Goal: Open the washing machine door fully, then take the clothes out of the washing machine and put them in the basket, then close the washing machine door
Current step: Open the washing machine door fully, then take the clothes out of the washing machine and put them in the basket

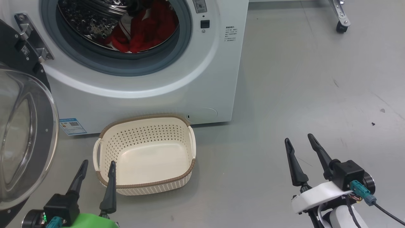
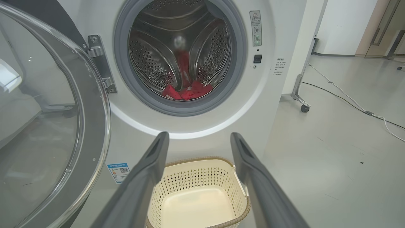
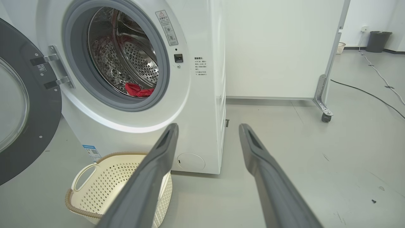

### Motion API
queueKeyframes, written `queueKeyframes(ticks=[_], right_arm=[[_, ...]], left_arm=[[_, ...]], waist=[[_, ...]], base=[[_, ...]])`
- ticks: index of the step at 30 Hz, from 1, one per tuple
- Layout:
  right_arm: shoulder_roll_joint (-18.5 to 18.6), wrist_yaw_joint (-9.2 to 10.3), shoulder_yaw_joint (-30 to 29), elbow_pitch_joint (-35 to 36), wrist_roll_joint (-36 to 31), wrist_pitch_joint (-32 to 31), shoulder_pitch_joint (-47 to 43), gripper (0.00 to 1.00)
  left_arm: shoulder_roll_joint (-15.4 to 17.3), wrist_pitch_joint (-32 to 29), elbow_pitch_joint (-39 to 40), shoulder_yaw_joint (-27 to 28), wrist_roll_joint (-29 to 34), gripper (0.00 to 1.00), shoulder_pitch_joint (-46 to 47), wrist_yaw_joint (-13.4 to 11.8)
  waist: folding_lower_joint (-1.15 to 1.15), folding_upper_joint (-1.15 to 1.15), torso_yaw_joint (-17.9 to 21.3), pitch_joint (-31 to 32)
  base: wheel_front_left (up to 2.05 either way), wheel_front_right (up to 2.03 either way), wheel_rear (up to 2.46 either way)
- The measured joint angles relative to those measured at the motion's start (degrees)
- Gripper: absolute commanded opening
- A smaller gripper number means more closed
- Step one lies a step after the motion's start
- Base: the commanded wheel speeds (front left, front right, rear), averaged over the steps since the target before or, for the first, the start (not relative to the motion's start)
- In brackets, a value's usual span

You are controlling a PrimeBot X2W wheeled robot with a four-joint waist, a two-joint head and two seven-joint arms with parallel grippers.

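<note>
The washing machine (image 1: 196, 79), a boxy white front-loader, fills the head view toward 11 o'clock. Its grey rubber ring frames a perforated steel drum (image 1: 85, 22) where the red clothes (image 1: 145, 28) lie crumpled, white trim showing. The washing machine door (image 1: 28, 136) stands swung open at 9 o'clock, a glossy black rim around a bulging clear bowl. Just before the machine sits the cream basket (image 1: 142, 136), perforated plastic with a brown woven-look rim. The left gripper (image 1: 98, 162) at 7 o'clock and the right gripper (image 1: 298, 137) at 4 o'clock spread wide, holding nothing. The left wrist view adds the drum's ribbed back. The right wrist view adds the machine's plain side panel, a castored metal leg (image 3: 321, 95) and a dark bin (image 3: 378, 41).
</note>
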State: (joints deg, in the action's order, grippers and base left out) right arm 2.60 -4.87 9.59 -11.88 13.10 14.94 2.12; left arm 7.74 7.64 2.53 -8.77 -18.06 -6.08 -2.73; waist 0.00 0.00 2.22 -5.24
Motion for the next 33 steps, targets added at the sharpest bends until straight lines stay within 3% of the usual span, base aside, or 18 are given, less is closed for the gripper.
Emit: queueKeyframes(ticks=[18,33], right_arm=[[-0.01,0.0,0.14,0.08,0.25,0.0,-0.34,1.0],[-0.01,0.0,0.32,0.08,0.48,0.0,-0.43,1.0]], left_arm=[[-0.02,-0.09,0.1,-0.18,0.26,1.0,-0.01,-0.52],[-0.08,-0.52,0.41,-0.57,0.6,1.0,-0.05,-0.58]], waist=[[0.0,0.0,0.08,0.48],[0.0,0.0,0.18,0.78]], base=[[0.04,-0.07,0.02],[0.58,-0.58,0.0]])
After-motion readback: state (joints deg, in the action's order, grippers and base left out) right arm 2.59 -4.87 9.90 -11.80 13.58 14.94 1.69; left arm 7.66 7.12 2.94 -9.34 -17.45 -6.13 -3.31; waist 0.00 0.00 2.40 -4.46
